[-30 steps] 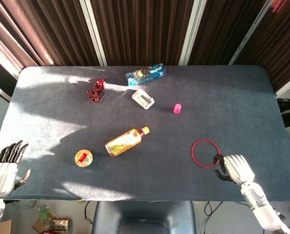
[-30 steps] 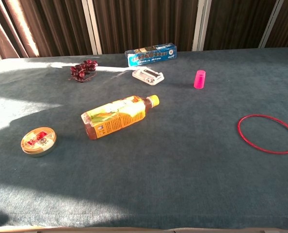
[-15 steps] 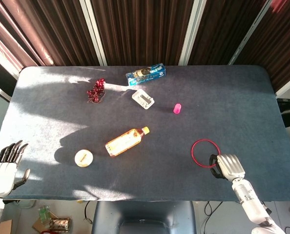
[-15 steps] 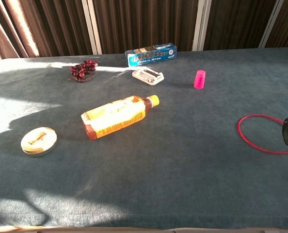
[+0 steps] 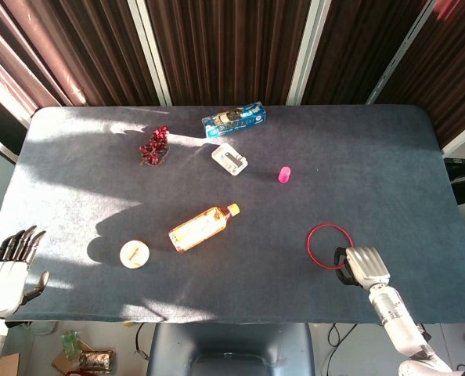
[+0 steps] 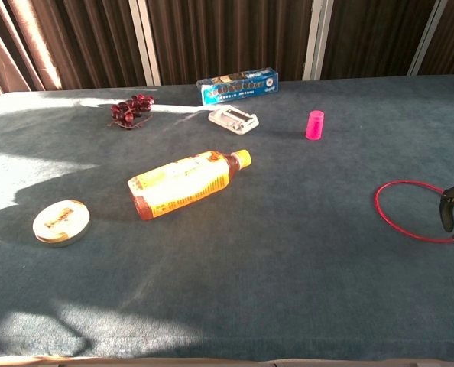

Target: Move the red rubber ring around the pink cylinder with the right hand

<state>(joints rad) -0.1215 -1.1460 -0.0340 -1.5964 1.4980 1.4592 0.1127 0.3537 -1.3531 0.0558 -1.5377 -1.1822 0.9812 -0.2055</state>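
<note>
Right hand (image 5: 363, 266) at lower right has fingers curled over the red rubber ring's (image 5: 329, 245) near edge, grip unconfirmed; ring lies flat, well apart from pink cylinder (image 5: 284, 174).

One ring (image 5: 329, 246), cylinder (image 5: 284, 174), bottle (image 5: 203, 228), tin (image 5: 135, 254), two hands (image 5: 364, 266)

On the dark blue table (image 5: 76, 164) an orange drink bottle (image 5: 203, 227) lies on its side near a round tin (image 5: 134, 254), while farther back sit a blue box (image 5: 233, 118), a white plastic piece (image 5: 229, 159) and a cluster of red berries (image 5: 153, 145) near the curtain (image 5: 225, 47).
</note>
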